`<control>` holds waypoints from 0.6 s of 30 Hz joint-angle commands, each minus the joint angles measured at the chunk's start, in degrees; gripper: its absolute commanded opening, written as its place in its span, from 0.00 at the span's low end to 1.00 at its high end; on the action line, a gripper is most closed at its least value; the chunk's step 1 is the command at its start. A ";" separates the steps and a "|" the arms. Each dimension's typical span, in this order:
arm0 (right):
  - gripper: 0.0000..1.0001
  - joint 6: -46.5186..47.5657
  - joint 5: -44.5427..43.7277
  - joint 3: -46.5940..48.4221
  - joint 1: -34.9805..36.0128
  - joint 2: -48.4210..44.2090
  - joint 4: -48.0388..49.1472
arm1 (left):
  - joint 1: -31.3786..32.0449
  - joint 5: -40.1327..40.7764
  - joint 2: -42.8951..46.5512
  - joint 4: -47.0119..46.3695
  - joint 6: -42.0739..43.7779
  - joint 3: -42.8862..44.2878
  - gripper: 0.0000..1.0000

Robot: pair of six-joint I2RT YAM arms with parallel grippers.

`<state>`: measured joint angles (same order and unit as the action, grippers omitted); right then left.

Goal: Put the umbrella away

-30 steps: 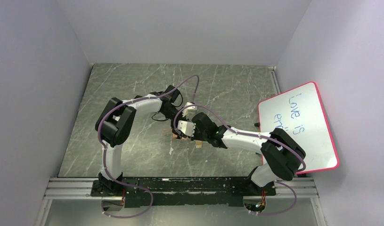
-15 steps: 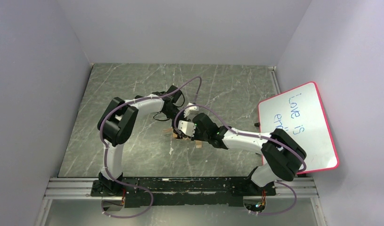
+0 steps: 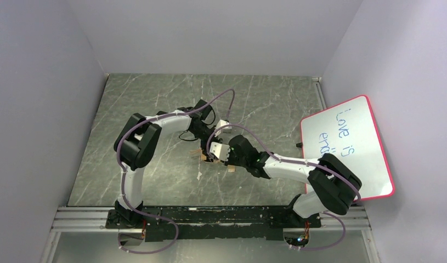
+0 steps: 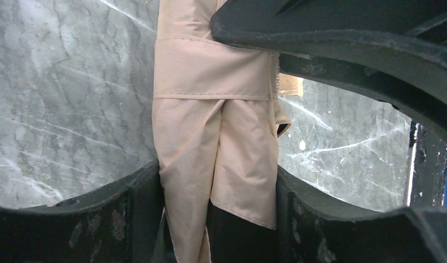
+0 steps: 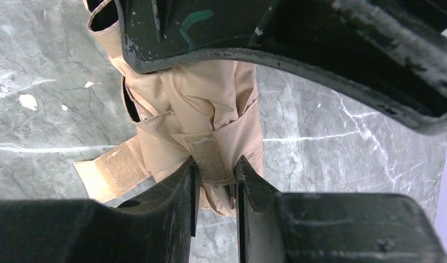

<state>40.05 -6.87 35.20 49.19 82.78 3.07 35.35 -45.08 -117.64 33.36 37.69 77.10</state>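
The umbrella [image 4: 210, 137] is folded into a cream-beige bundle with a sliver of black lining at its folds. It lies about mid-table, between my two wrists, which hide nearly all of it from the overhead camera.

My left gripper [image 4: 216, 183] straddles the rolled canopy. Its fingers [image 4: 139, 213] are still part open on both sides of the fabric, not clamped on the bundle, just below the band of cloth that wraps it.

My right gripper [image 5: 215, 175] has narrowed to a thin gap and pinches the strap [image 5: 210, 159] by its hook-and-loop tab, right against the side of the bundle. A second strap end [image 5: 116, 171], with its own fuzzy patch, lies flat on the marble beside it.

Each wrist camera sees the other hand's black finger arching over the top of the fabric, so the two hands sit very near one another.

The table [image 3: 155, 104] is grey-green, marble-patterned stone. A pink-framed whiteboard [image 3: 350, 148] with blue handwriting leans at the right wall, well apart from the umbrella.
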 commanded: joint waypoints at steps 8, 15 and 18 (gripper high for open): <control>0.17 -2.11 2.35 -4.70 0.84 1.68 -4.26 | 3.76 2.31 -8.05 4.04 -2.03 -5.47 0.69; 0.17 -1.99 1.81 -4.79 0.97 1.22 -3.91 | 5.02 5.36 -10.10 4.92 -3.18 -5.20 0.68; 0.17 -2.11 1.85 -5.00 1.04 0.52 -3.42 | 5.31 6.80 -10.72 4.87 -4.16 -5.63 0.69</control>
<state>40.10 -7.33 33.28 49.60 82.04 5.93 35.57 -45.12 -118.48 32.64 35.79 76.88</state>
